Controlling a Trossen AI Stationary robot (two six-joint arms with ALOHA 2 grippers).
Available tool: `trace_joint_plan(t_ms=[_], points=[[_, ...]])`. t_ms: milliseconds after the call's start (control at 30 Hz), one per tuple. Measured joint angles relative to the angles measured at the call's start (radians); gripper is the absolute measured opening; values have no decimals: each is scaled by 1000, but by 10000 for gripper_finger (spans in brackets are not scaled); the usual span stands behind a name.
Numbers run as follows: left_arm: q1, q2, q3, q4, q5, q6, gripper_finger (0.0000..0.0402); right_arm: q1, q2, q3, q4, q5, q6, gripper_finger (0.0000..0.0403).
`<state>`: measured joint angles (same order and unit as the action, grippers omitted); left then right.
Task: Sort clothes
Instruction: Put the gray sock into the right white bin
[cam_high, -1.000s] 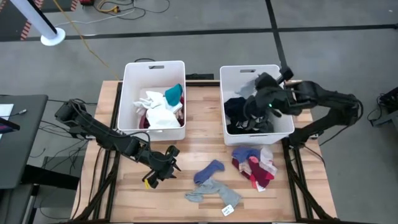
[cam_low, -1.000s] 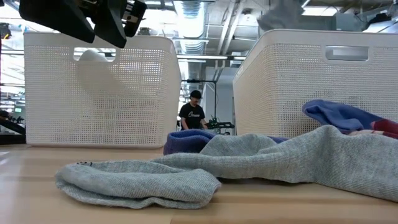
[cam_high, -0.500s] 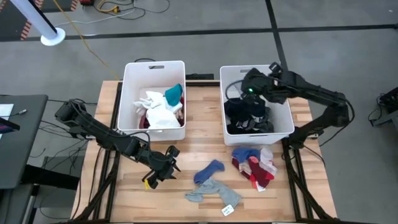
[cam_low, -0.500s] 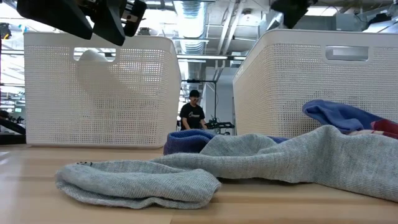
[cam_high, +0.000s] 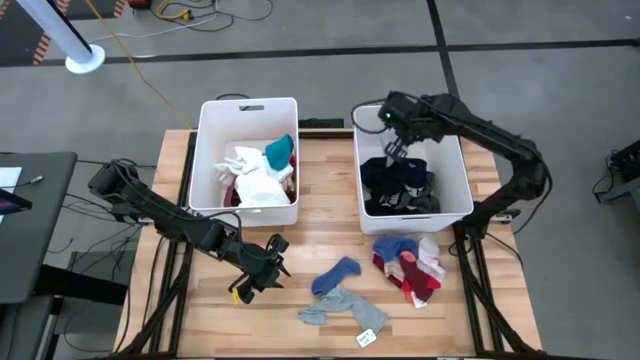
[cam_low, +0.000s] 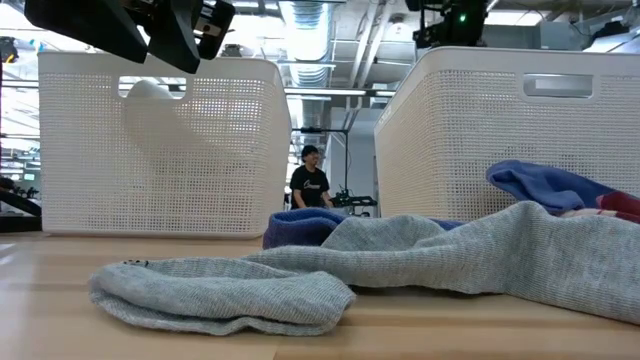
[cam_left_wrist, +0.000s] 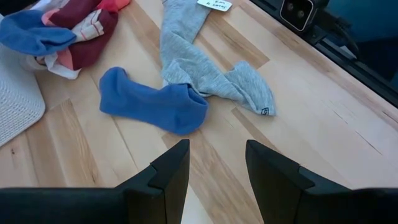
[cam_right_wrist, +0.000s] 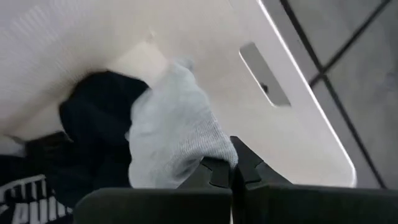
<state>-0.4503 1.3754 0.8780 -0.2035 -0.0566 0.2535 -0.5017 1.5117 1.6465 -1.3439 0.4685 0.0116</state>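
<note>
My right gripper (cam_high: 394, 147) hangs over the far left part of the right white bin (cam_high: 466, 182), shut on a light grey sock (cam_right_wrist: 174, 124). Black clothes (cam_high: 398, 185) lie in that bin beneath it. My left gripper (cam_left_wrist: 216, 169) stands open above the table's near left, touching nothing. Ahead of it a blue sock (cam_left_wrist: 154, 106) and a grey sock (cam_left_wrist: 205, 68) with a paper tag lie flat on the wood. A pile of maroon, pink and blue clothes (cam_high: 410, 262) lies near the right bin. White, teal and maroon clothes (cam_high: 258, 170) fill the left bin (cam_high: 208, 150). My right gripper pinches the light grey sock at one end (cam_right_wrist: 219, 157) between its two shut fingers. The fingers slant down from above. The sock hangs away below them over the black clothes; whether its lower end rests on them I cannot tell.
The two white bins stand side by side at the table's far edge with a narrow gap between them. Bare wood lies between my left gripper and the socks. In the low view a person stands far off in the room behind.
My right gripper has shifted a short way over the right bin's far left part, dropping and turning as it went, fingers still shut.
</note>
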Motion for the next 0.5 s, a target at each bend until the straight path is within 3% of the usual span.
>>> trace_joint_plan(t_ms=[267,500], points=[[0,0,0,-1,0,3,153,-83,-7,-118,125,-196,-123,0],[-1,0,0,-1,0,3,153,-153,-5,-297,224,-212,-162,0]])
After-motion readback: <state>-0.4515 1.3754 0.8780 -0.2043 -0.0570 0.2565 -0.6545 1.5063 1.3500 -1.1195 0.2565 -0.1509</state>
